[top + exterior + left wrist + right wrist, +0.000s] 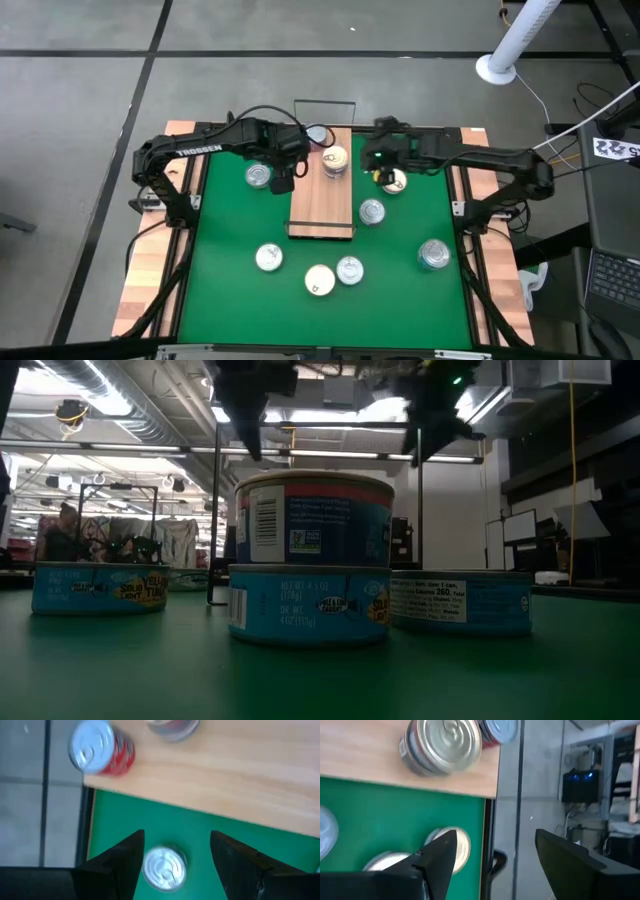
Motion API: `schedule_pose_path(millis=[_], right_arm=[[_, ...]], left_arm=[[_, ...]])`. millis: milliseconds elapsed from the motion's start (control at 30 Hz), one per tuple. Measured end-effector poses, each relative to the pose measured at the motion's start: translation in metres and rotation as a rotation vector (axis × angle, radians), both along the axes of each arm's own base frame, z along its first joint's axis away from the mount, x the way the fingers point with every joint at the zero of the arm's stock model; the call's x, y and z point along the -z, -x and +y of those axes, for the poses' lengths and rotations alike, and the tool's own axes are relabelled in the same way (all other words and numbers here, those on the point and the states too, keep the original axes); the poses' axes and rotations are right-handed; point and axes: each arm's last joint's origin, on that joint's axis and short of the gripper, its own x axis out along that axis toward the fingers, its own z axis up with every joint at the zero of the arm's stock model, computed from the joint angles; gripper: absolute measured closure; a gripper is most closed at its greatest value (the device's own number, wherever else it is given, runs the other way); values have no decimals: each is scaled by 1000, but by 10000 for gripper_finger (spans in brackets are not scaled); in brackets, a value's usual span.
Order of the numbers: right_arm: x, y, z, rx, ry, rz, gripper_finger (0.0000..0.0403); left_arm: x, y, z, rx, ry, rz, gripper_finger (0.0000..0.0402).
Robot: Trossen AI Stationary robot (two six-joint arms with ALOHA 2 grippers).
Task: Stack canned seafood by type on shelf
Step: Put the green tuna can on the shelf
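Observation:
The shelf is a light wood board lying on the green mat. On its far end stand a cream-gold tin and a red-labelled tin. My left gripper hovers open at the shelf's left edge. In the left wrist view its fingers stand on either side of a silver tin on the mat, without touching it. My right gripper hovers open at the shelf's right edge, over a gold-topped tin that also shows in its wrist view. It holds nothing.
More tins stand on the mat: a silver one right of the shelf, three near the near edge, and a larger silver one at the right. In the low view a blue-labelled tin shows above another.

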Motion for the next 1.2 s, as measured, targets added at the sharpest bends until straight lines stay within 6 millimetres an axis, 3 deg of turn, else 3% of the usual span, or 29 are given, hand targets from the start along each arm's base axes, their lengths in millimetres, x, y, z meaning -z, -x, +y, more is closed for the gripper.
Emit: schedule_pose_path(millis=[267, 500, 933, 1200], right_arm=[[-23, 48, 11, 87, -115, -138, 135], [-8, 76, 18, 117, -166, -210, 135], [58, 78, 19, 147, -195, -206, 135], [76, 73, 21, 87, -277, -250, 135]], left_arm=[[56, 16, 16, -88, 70, 163, 178], [106, 30, 25, -142, 100, 213, 178], [150, 41, 31, -243, 103, 152, 178], [165, 50, 28, -297, 107, 156, 178]])
